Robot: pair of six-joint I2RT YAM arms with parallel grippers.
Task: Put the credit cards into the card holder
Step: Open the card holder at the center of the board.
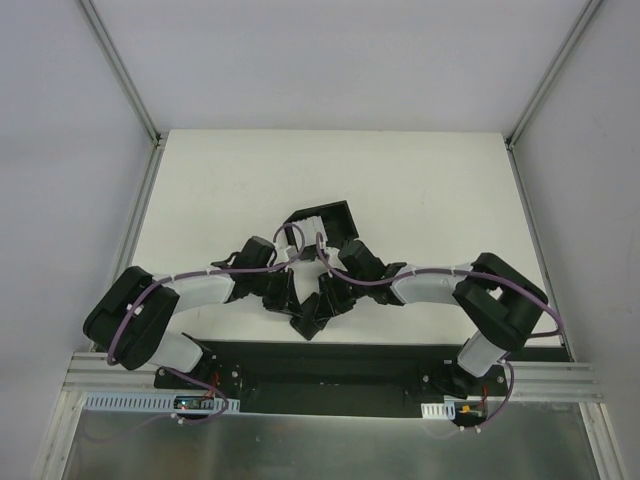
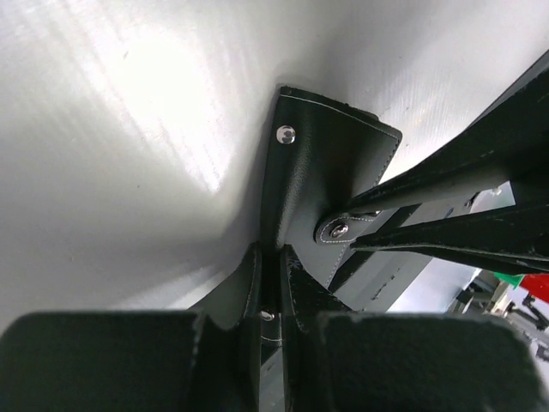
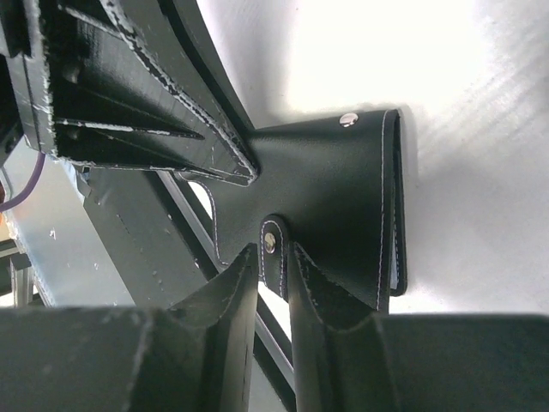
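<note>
Clamping card holder (image 2: 326, 172) edge: left pincer (image 2: 270, 262); right pincer (image 3: 271, 262) narrow astride snap tab (image 3: 273, 233), grip unclear.

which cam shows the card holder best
Right wrist: the card holder fills the middle, seen nearly flat-on, with its stitching and snap tab sharp. Left wrist shows it foreshortened and partly behind the right gripper. Top external shows only a small dark shape, no detail.

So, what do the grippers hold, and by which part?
Only the left gripper holds the card holder, by an edge; the right gripper is still closing around its snap tab.
</note>
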